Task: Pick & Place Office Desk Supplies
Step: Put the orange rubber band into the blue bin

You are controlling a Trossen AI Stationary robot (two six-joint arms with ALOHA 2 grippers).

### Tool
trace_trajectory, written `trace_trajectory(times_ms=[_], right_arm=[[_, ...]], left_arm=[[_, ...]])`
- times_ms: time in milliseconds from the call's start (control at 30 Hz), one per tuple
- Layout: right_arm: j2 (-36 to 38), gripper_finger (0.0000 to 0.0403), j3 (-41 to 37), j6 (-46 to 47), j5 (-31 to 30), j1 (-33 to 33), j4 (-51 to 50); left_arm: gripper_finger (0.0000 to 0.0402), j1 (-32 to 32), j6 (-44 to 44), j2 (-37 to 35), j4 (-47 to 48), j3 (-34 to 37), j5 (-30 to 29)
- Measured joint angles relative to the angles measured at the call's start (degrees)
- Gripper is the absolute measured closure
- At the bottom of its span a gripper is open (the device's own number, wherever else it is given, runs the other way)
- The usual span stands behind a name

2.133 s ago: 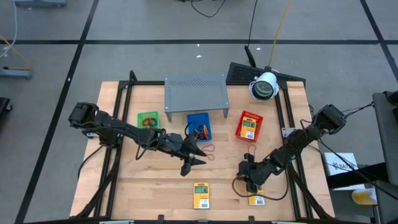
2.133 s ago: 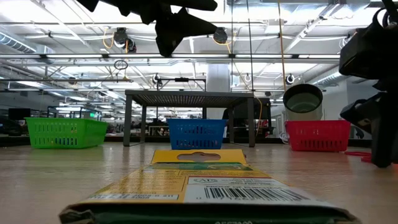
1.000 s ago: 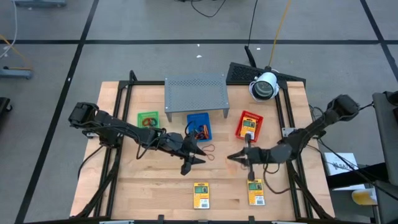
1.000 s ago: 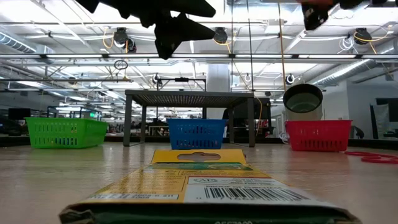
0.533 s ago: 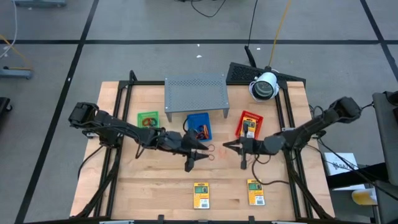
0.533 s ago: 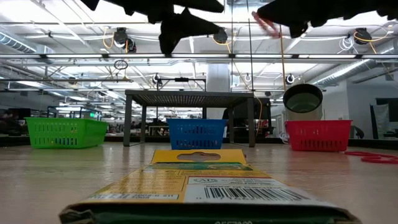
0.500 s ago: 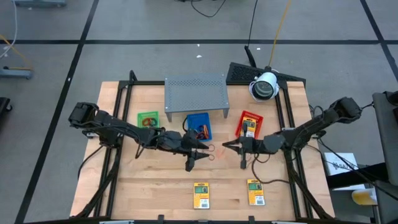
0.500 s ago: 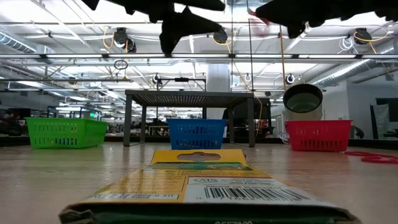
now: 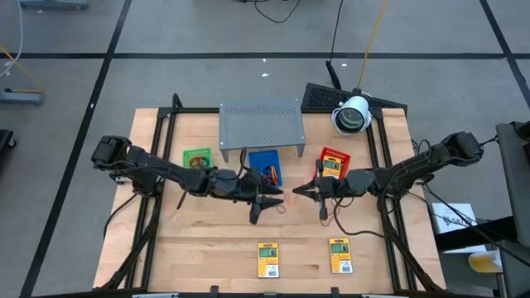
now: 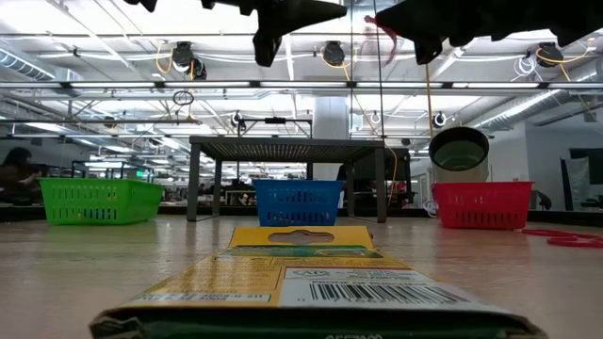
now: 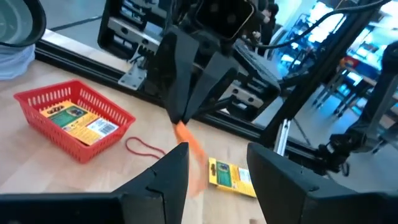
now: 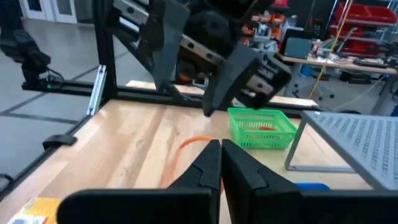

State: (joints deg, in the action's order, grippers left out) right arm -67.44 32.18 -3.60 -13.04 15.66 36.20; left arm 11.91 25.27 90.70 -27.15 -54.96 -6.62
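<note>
Though both arms meet over the middle of the worktop [image 9: 199,240], seen from above, the sorting looks only part done: one yellow packet [image 9: 330,168] lies in the red tray [image 9: 321,179], while two more packets [image 9: 267,259] [image 9: 339,255] wait near the front edge.

From table height, the right end effector [image 10: 416,40] hangs high with an orange-red rubber band [image 10: 385,31] dangling from its closed fingers.

The left wrist camera shows the left end effector [image 11: 214,163] parted and empty, facing that band [image 11: 189,146]; another loop [image 11: 144,147] lies beside the red tray.

The right wrist camera shows the green tray [image 12: 261,126] beyond.
</note>
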Motion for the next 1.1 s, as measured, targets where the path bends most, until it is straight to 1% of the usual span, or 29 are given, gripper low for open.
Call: trace_trajectory(times_ms=[133, 500, 767, 867, 967, 1100], right_arm=[[0.0, 0.0403, 0.0, -0.5, -0.1, 0.0, 1.0], [0.0, 0.0403, 0.0, -0.7, -0.1, 0.0, 3.4], [0.0, 0.0403, 0.0, -3.3, -0.1, -0.4, 7.2], [0.0, 0.0403, 0.0, -3.3, 0.3, -1.1, 8.4], [0.0, 0.0403, 0.0, -3.0, 2.6, -2.5, 9.1], [0.0, 0.0403, 0.0, -1.7, 2.9, -4.3, 10.2]], left_arm=[[0.0231, -0.8, 2.3, 0.0, 0.1, 0.0, 1.7], [0.0231, -1.7, 6.4, 0.0, -0.1, 0.0, 1.6], [0.0231, -1.7, 7.4, 0.0, -0.1, 0.0, 1.6], [0.0231, -1.7, 7.9, 0.0, -0.1, 0.0, 1.5], [0.0231, -1.7, 8.0, 0.0, -0.2, 0.0, 1.0], [0.0231, -1.6, 8.0, 0.0, -0.4, 0.0, 1.0]])
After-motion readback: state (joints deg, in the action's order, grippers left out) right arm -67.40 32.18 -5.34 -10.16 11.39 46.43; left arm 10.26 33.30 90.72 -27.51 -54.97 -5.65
